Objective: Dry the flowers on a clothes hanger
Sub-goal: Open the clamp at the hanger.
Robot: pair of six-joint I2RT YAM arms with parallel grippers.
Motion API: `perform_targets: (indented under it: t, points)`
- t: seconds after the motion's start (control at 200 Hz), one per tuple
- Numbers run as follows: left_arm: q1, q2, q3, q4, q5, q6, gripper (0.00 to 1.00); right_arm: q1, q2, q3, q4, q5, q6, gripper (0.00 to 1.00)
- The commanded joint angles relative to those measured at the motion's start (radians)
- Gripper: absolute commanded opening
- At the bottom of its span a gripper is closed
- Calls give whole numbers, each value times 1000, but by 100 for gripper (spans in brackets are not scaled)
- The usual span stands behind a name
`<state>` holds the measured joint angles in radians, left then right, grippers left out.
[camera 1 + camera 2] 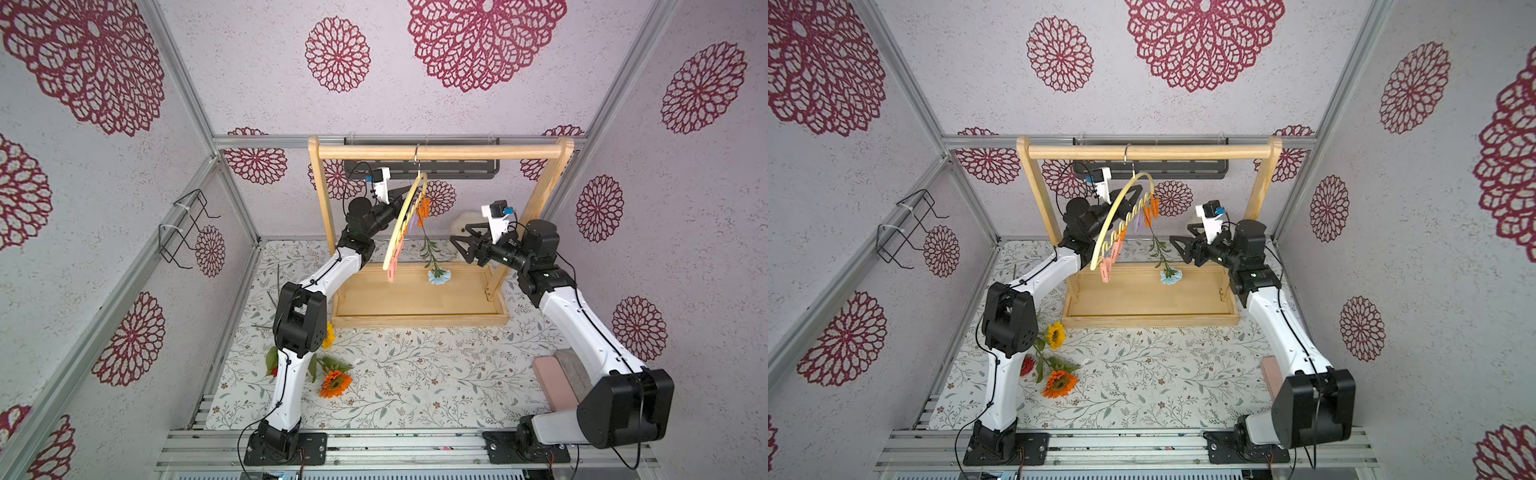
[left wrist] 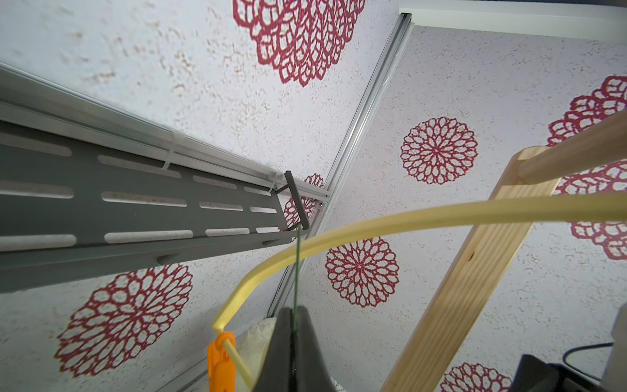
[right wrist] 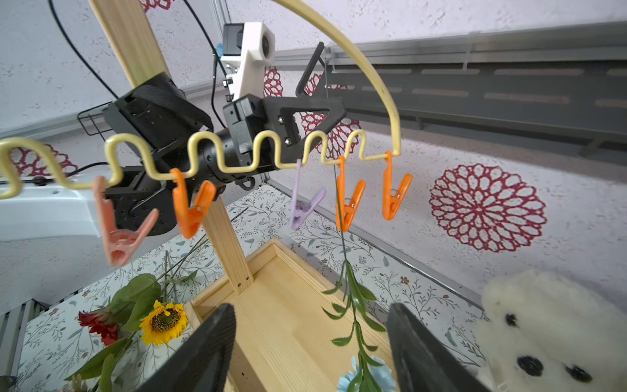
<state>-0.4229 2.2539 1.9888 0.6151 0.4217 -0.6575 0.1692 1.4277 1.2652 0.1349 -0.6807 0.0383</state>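
The pale yellow clothes hanger (image 1: pixel 405 220) (image 1: pixel 1113 216) (image 3: pixel 380 81) hangs by its hook from the wooden rack's top bar. A light-blue carnation (image 1: pixel 439 276) (image 1: pixel 1171 277) (image 3: pixel 383 376) hangs head down from my left gripper near the hanger's end. My left gripper (image 2: pixel 294 310) (image 3: pixel 341 108) is shut on the thin upper end of its stem (image 2: pixel 297 271), behind the hanger. My right gripper (image 1: pixel 460 232) (image 3: pixel 310 312) is open just right of the stem, not touching it. The sunflower (image 1: pixel 328 334), orange bloom (image 1: pixel 335 384) and red bloom (image 1: pixel 1027 365) lie on the table by the left arm.
The wooden rack (image 1: pixel 436 151) stands on a tray base (image 1: pixel 415 320) at the back. A white plush toy (image 3: pixel 543 322) sits behind the rack on the right. A pink block (image 1: pixel 555 382) lies near the right arm. Several pink, orange and lilac clothespins hang unused along the wavy bar.
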Motion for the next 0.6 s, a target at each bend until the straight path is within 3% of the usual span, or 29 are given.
perform_targets:
  t: [0.0,0.595]
  points:
    - [-13,27,38,29,11,-11,0,0,36,68,84,9,13,72]
    - [-20,18,43,70,63,-61,0,3,135,105,128,-63,6,73]
